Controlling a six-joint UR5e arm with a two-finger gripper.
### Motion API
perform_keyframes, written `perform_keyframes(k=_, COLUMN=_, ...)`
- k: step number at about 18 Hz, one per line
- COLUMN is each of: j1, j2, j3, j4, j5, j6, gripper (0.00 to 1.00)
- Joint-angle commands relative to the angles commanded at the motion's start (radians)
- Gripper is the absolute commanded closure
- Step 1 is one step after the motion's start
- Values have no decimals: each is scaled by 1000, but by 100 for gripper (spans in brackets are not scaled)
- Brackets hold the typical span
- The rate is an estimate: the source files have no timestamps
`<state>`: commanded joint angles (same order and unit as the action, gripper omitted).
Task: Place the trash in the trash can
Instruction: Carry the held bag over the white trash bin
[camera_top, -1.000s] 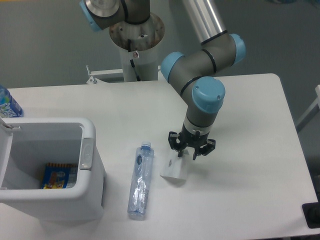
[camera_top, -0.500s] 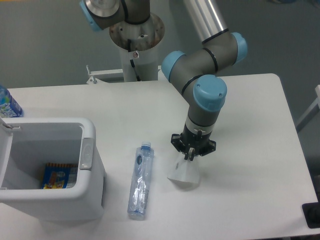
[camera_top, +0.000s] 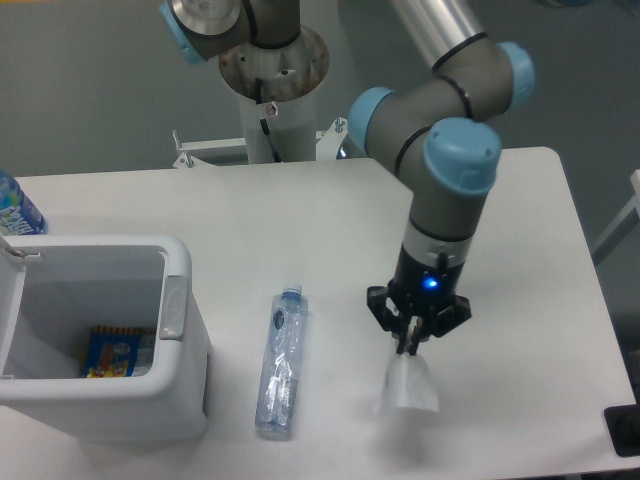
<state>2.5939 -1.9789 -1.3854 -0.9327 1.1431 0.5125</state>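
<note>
A small white paper-like bag (camera_top: 409, 385) hangs below my gripper (camera_top: 412, 345), which is shut on its top edge, right of the table's middle near the front. A clear plastic water bottle (camera_top: 280, 362) with a blue cap lies flat on the table, left of the bag and just right of the trash can. The trash can (camera_top: 176, 362) is a white rectangular bin at the front left, open, with a grey latch tab (camera_top: 175, 305) on its right rim. A blue-and-yellow snack packet (camera_top: 112, 354) lies inside it.
A bottle with a blue-and-white label (camera_top: 15, 210) stands at the far left edge behind the bin. The arm's base post (camera_top: 272, 90) rises behind the table's back edge. A dark object (camera_top: 625, 430) sits at the front right corner.
My gripper closed on the white bag, then lifted it and carried it right and toward the front. The bottle and the bin have not moved.
</note>
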Motion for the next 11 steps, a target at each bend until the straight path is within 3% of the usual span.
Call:
perform_keyframes(k=4, j1=44, j2=6, j3=86, j4=0, j5=-118, j6=-112, gripper=76)
perform_keyframes(k=11, j1=74, j2=40, j3=154, j4=6, j5=-195, j6=-279, gripper=76)
